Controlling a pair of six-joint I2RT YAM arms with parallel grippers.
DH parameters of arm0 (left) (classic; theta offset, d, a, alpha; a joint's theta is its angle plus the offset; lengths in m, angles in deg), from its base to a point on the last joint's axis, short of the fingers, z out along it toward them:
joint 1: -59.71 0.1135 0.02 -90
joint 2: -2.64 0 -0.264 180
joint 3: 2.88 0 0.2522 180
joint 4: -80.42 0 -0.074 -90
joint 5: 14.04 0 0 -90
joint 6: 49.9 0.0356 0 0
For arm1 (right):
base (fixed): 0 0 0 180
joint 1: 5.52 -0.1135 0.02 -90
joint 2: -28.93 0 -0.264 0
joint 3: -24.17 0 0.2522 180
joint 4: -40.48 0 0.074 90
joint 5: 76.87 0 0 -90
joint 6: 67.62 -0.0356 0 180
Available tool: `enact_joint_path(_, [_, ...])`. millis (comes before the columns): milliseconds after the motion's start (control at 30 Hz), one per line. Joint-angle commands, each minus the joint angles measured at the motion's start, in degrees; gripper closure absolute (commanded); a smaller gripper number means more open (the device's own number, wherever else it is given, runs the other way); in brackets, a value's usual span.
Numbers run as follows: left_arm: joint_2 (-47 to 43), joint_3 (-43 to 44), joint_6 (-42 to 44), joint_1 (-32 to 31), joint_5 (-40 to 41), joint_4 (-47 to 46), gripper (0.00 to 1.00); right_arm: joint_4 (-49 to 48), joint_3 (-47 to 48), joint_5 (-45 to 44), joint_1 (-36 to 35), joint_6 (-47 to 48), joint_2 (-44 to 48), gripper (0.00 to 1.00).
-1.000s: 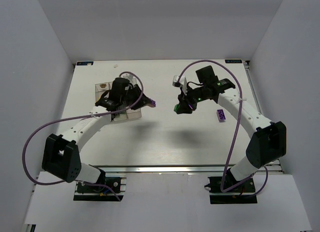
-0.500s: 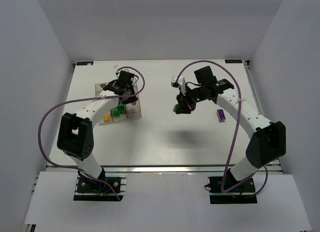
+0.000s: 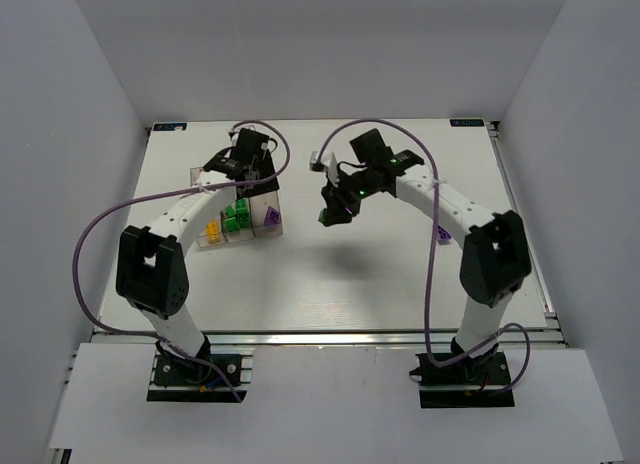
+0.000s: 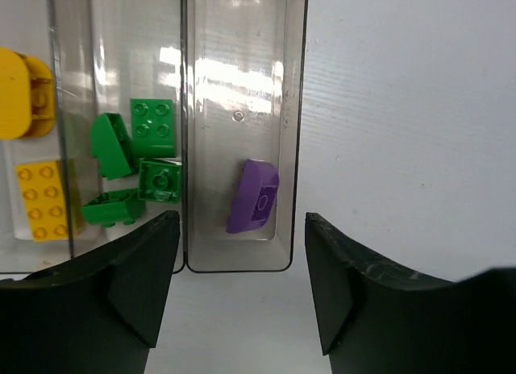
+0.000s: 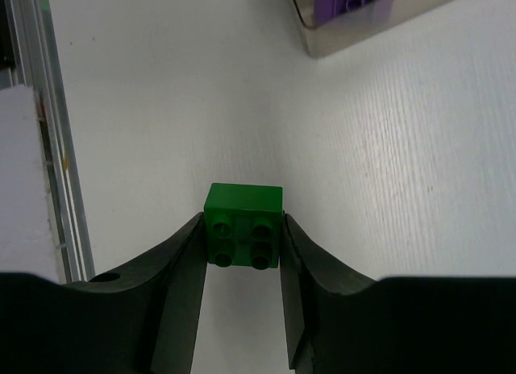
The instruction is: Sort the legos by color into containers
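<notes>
Purple lego [image 4: 254, 198] now binned, green lego [image 5: 243, 217] in right pincer [image 5: 242, 238] nearer tray [image 4: 297, 108]

The table [image 4: 403, 108] is white. The bins [image 4: 297, 108] are clear: one has yellow bricks [image 4: 39, 198], the middle one green bricks [image 4: 153, 128], the third a purple brick [image 4: 254, 197]. The brick [image 5: 243, 205] in the black right gripper [image 5: 242, 237] is dark green. The cables [image 3: 80, 274] are purple.

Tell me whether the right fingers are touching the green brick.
Touching. The right wrist view shows both fingers pressed flat against opposite sides of the green brick, with no gap visible.
</notes>
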Motion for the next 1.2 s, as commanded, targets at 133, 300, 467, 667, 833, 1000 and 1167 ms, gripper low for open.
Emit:
enact_joint_path(133, [-12.8, 5.1, -1.7, 0.1, 7.9, 9.4, 0.27, -10.0, 15.7, 1.7, -3.2, -11.7, -11.3, 0.94])
enact_joint_path(300, [-28.9, -1.5, -10.2, 0.1, 17.4, 15.1, 0.58, -24.4, 21.5, 3.9, -5.2, -25.0, -19.3, 0.96])
enact_joint_path(467, [-44.7, -6.2, -14.8, 0.1, 16.6, 20.9, 0.94, -40.2, 22.0, 4.1, -9.2, -33.3, -25.2, 0.95])
enact_joint_path(667, [-55.6, -9.3, -18.2, 0.1, 9.6, 22.0, 0.93, -49.9, 28.1, -3.6, -14.4, -33.0, -33.2, 0.91])
enact_joint_path(833, [-60.8, -9.5, -19.2, 0.1, 8.4, 24.5, 0.88, -50.5, 35.9, -16.6, -19.0, -28.5, -39.6, 0.83])
enact_joint_path(1000, [-60.7, -7.0, -17.9, -0.5, 8.9, 26.8, 0.85, -48.4, 39.4, -23.7, -19.9, -27.0, -42.7, 0.76])
enact_joint_path(1167, [-61.3, -9.7, -17.3, -1.0, 7.8, 24.9, 0.8, -49.1, 34.2, -25.0, -19.5, -24.7, -40.3, 0.75])
